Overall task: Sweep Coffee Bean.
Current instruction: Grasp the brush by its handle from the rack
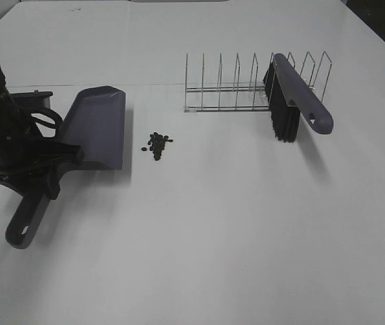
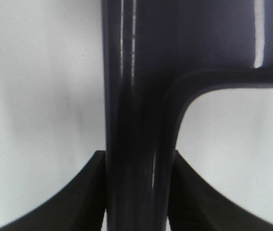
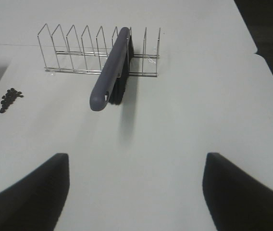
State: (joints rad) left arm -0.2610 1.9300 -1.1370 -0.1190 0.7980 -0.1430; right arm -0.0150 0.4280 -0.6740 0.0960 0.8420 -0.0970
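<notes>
My left hand (image 2: 139, 192) clamps the dustpan (image 1: 97, 128) handle at frame left; my right hand (image 3: 136, 192) is apart, empty. Shoving it carelessly may scatter the coffee beans (image 1: 156, 144) beside its lip.

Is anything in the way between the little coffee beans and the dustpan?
No, nothing visible. Only bare table lies between the beans and the wide edge of the dustpan. The brush sits apart in the wire rack, on the other side of the beans.
</notes>
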